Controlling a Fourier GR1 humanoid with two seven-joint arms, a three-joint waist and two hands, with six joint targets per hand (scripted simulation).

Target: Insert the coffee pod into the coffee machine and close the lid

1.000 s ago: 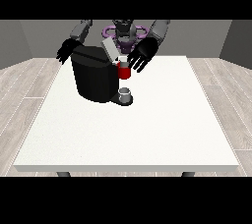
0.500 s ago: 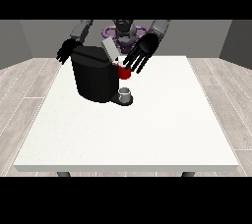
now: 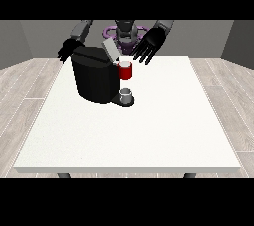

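A black coffee machine [image 3: 94, 76] stands on the white table [image 3: 134, 131], left of centre. Its grey lid [image 3: 110, 49] is tilted up at the machine's top right. A red pod holder with a white top [image 3: 125, 70] juts from the machine's right side, above a small grey cup [image 3: 126, 94] on the drip base. The hand at the view's right [image 3: 149, 44] hovers above and right of the red part, fingers spread and straight, holding nothing. The hand at the view's left [image 3: 68, 50] hangs behind the machine's top left corner, fingers relaxed.
The robot's torso [image 3: 126, 31] rises behind the table's far edge. Bare white tabletop stretches in front of and to the right of the machine. Wood-pattern floor surrounds the table.
The hand at the view's right has risen and moved right, away from the red pod holder. The other hand and the machine stay put.
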